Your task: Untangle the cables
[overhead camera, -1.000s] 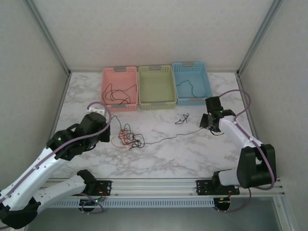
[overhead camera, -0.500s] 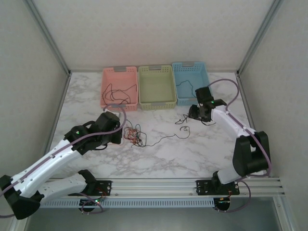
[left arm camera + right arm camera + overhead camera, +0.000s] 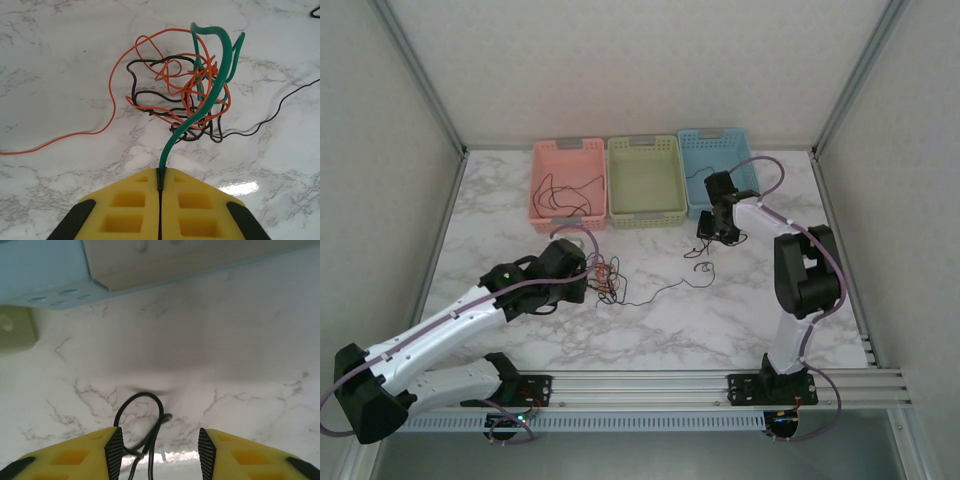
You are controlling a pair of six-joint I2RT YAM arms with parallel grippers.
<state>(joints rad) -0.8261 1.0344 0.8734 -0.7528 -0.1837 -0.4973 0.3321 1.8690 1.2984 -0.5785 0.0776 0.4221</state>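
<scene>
Left wrist view: the left gripper (image 3: 160, 174) is clamped shut on the green cable (image 3: 202, 112), which rises from the closed jaws into the cable tangle (image 3: 175, 95) of orange, black and green strands lying on the marble table (image 3: 60, 60). Right wrist view: the right gripper (image 3: 159, 450) stands partly open, jaws apart on either side of a black cable loop (image 3: 142, 394) without pinching it, just near of the blue basket (image 3: 45, 270). Top external view places the tangle left of centre.
</scene>
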